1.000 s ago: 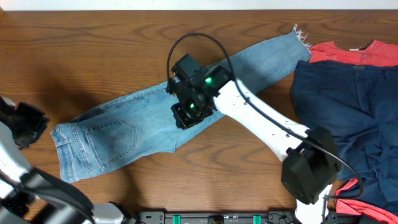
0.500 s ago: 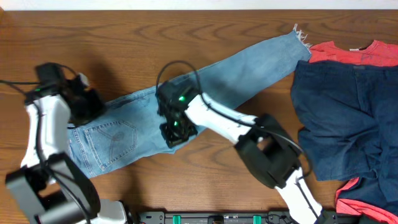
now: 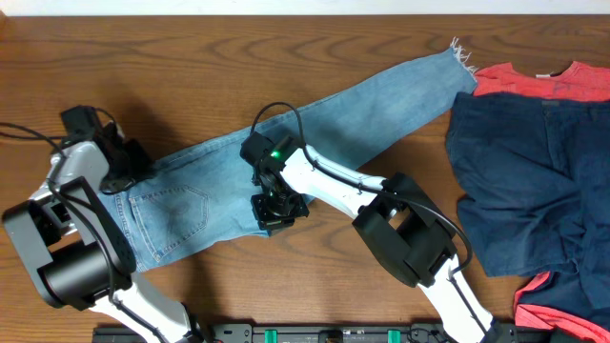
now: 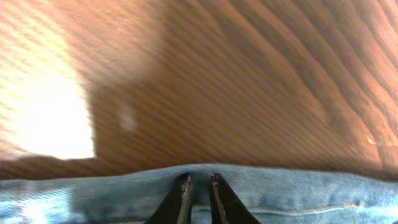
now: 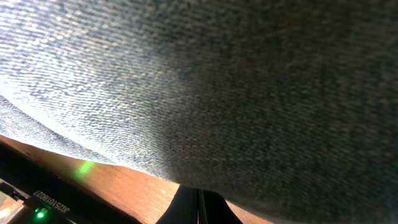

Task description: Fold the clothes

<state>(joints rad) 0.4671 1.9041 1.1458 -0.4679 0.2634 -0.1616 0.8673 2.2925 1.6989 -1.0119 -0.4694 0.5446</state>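
Nearest the bottom edge of the overhead frame, the right tool (image 3: pixel 278 208) sits on the lower border of the jeans (image 3: pixel 400 90), just left of centre. Its wrist view shows the fingers clenched to a hairline, with denim filling the picture above them, so I read it as shut against the cloth, holding nothing. Further left, the left tool (image 3: pixel 129 160) is shut at the upper border near the waist. Its 2 fingers stand almost together with the blue edge at their tips.

My worry is the bite. Neither tool holds the cloth yet, and heavy denim could slide out once a fold begins. Pulling the 2 tools unevenly would skew the fold. A low carry would drag the far leg across the counter (image 3: pixel 191 57) and bunch it.

The jeans lie mostly flat, light blue, back pocket up at lower left, running diagonally to a frayed hem at upper right. That hem ends just beside a coral-red T-shirt (image 3: pixel 524 78) and a dark navy garment (image 3: pixel 534 171) at the right side, and a wide sweep could catch them.
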